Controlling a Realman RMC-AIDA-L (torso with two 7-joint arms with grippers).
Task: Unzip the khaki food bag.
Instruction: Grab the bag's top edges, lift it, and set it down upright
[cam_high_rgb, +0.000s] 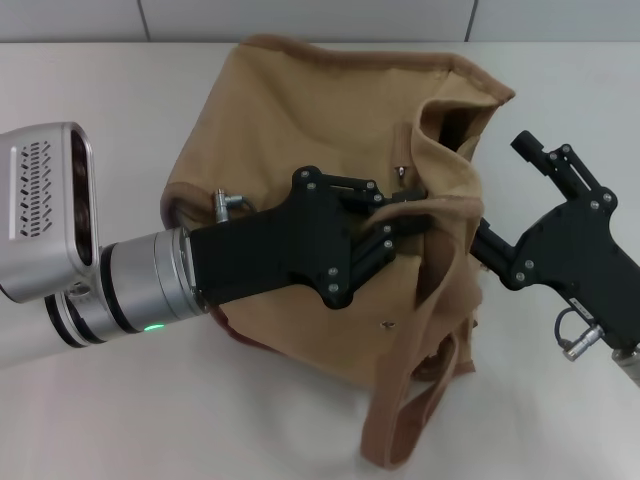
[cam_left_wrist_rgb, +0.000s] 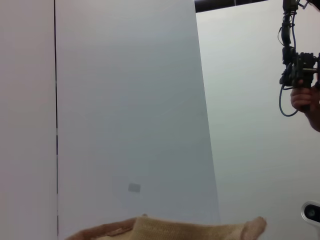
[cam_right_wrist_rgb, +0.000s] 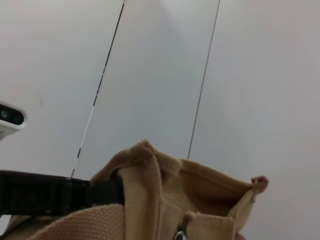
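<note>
The bag lies mid-tabletop, its mouth gaping at the far right corner. The left claw reaches across the bag's front, its fingers pinching fabric at the mouth's near edge. The right claw comes in from the bag's right side; it is spread. A strap trails toward the near edge. Bare tabletop surrounds the bag.

One right end effector tip hidden behind khaki food bag; bag fully in frame.
</note>
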